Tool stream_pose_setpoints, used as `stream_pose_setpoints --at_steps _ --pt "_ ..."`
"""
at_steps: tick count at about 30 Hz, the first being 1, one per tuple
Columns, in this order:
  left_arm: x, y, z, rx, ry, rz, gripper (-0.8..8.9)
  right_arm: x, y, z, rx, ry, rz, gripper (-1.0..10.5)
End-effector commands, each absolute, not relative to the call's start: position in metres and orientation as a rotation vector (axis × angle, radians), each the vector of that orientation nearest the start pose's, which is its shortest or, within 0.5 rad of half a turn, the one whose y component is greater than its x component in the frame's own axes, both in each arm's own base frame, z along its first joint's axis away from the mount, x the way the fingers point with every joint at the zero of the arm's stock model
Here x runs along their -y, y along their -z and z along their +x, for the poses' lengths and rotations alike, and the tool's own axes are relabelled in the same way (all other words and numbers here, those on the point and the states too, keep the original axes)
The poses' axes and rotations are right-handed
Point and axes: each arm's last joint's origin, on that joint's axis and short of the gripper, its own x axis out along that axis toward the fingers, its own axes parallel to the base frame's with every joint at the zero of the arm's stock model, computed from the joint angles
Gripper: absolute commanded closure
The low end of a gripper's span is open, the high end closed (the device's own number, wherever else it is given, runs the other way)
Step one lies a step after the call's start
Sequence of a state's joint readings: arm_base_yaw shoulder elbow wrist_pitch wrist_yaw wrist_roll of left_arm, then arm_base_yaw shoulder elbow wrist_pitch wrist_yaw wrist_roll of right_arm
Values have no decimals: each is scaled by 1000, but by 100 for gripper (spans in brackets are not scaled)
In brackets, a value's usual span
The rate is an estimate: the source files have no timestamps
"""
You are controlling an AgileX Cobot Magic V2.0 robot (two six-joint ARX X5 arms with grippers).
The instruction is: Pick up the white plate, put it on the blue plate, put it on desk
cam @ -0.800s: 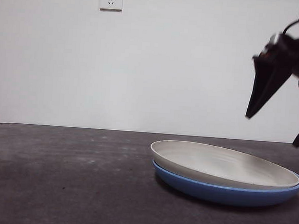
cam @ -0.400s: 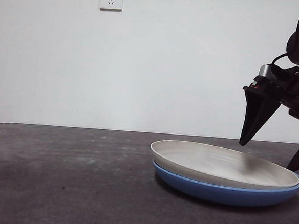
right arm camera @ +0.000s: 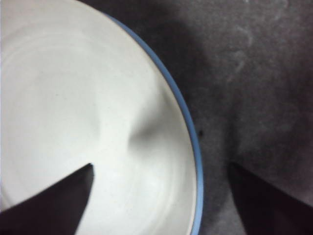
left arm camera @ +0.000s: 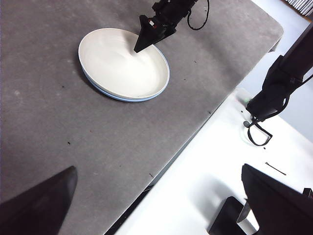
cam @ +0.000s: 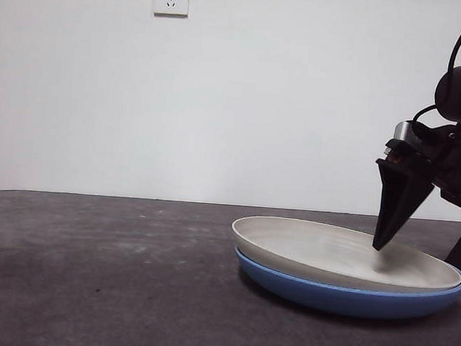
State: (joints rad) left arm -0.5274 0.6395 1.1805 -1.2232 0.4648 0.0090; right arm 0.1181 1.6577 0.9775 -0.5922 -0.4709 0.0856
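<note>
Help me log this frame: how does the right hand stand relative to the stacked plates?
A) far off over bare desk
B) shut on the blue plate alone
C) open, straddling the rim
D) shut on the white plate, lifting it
C: the right hand is open, one jaw over the white plate, the other outside the blue plate rim.

The worktop [cam: 89,274] is a flat, dark grey, matte surface with faint paler mottling. Directly on it rests the blue plate [cam: 348,298], glossy and shallow, towards the right in the front view. The left wrist view shows the worktop's rounded corner and straight edge, with a few small dark specks scattered near the plate.
</note>
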Motion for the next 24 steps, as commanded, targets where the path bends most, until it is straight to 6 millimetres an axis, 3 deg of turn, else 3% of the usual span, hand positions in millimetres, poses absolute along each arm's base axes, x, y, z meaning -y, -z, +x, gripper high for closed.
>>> stream_pose_setpoints --at_steps 1,3,8,15,24 --pt "42 -383 46 -691 957 28 158 -50 -167 298 -1297 -456 301 709" --pt "42 -383 46 -691 957 29 158 -50 -166 298 -1301 -451 300 833" --pt "42 -383 46 -690 958 29 158 -48 -165 296 -1325 -392 283 939" --pt "42 -383 46 -689 958 30 158 -48 -172 297 -1320 -367 279 940" --pt "42 -383 46 -690 958 29 158 -55 -210 302 -1260 -430 319 940"
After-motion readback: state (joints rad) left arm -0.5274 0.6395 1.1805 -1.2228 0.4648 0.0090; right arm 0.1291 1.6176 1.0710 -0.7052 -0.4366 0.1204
